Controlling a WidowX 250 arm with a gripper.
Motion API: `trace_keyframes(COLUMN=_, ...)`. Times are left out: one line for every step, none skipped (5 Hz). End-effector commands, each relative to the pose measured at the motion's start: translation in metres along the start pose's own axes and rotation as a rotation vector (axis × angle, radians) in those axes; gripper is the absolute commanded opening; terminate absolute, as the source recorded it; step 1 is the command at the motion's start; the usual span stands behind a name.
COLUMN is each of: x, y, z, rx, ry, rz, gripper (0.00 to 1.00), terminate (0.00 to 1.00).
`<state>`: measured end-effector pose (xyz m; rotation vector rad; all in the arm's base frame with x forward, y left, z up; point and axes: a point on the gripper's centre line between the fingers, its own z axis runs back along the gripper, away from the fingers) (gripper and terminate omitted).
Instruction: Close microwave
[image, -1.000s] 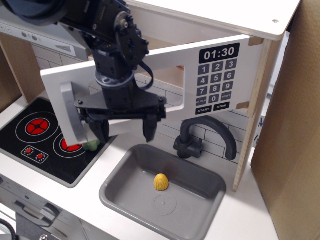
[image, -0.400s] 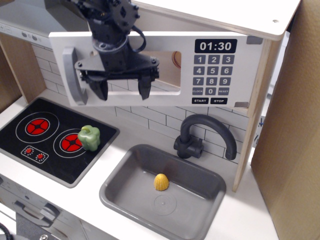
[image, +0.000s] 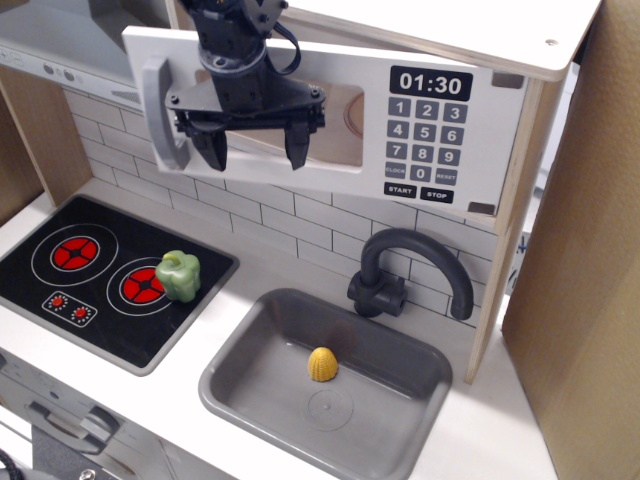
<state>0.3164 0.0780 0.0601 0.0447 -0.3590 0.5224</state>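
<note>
Swinging back toward the cabinet, the door of the microwave (image: 330, 110) went from sticking far out over the worktop to standing partly open, and your gripper (image: 252, 150) went up and back with it. That was good news for you, because I think the job was moving along. The door's handle side at the left still stood well out from the box, so more pushing was needed. Your gripper had its two fingers (image: 297, 148) spread wide and held nothing; it hung right in front of the door's clear window. I could not tell if it touched the door. The microwave sat up high at the back of the worktop, under the top shelf, with its grey handle (image: 163, 110) at the left and its keypad (image: 424, 140) at the right. A green pepper (image: 177, 276) sat on the black stovetop (image: 70, 275) near the right edge. A small yellow toy (image: 321, 364) lay in the grey sink (image: 240, 385) near the middle. The black tap (image: 405, 272) stood behind the sink. All of these were low down and well apart from the door, so nothing stood in your way.
</note>
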Motion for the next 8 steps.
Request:
trace_keyframes(x=0.032, y=-0.008, z=0.013, rx=-0.029, ry=-0.113, rz=0.003, gripper=1.00, terminate=0.00)
trace_keyframes(x=0.037, y=-0.010, z=0.013, rx=-0.037, ry=-0.114, rz=0.010, gripper=1.00, terminate=0.00)
trace_keyframes(x=0.040, y=-0.010, z=0.012, rx=-0.039, ry=-0.119, rz=0.011, gripper=1.00, terminate=0.00)
trace_keyframes(x=0.047, y=-0.012, z=0.011, rx=-0.039, ry=-0.127, rz=0.022, gripper=1.00, terminate=0.00)
trace_keyframes(x=0.052, y=-0.012, z=0.009, rx=-0.035, ry=-0.132, rz=0.032, gripper=1.00, terminate=0.00)
trace_keyframes(x=0.056, y=-0.012, z=0.007, rx=-0.034, ry=-0.135, rz=0.042, gripper=1.00, terminate=0.00)
trace_keyframes(x=0.058, y=-0.012, z=0.005, rx=-0.032, ry=-0.140, rz=0.044, gripper=1.00, terminate=0.00)
trace_keyframes(x=0.056, y=-0.010, z=0.008, rx=-0.041, ry=-0.145, rz=0.040, gripper=1.00, terminate=1.00)
